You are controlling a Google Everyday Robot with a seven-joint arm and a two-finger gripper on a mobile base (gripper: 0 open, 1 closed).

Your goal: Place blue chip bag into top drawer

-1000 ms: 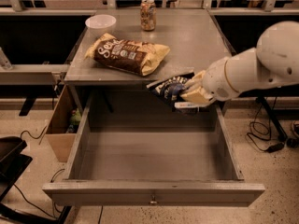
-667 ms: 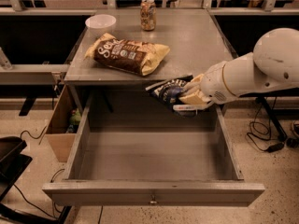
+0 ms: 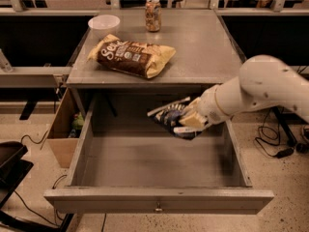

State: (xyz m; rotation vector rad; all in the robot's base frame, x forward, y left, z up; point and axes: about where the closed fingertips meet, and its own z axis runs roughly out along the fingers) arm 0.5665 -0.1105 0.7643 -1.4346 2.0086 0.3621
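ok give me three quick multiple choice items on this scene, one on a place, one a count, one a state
1. How many things lie on the table? A one B five C three
2. Where is the blue chip bag? A in the hand, above the top drawer B on the table C on a shelf
3. The top drawer is: A shut B pulled open C lifted onto the table
Answers: C, brown chip bag, white bowl, can; A, the hand grips it over the drawer's inside; B, its inside shows.
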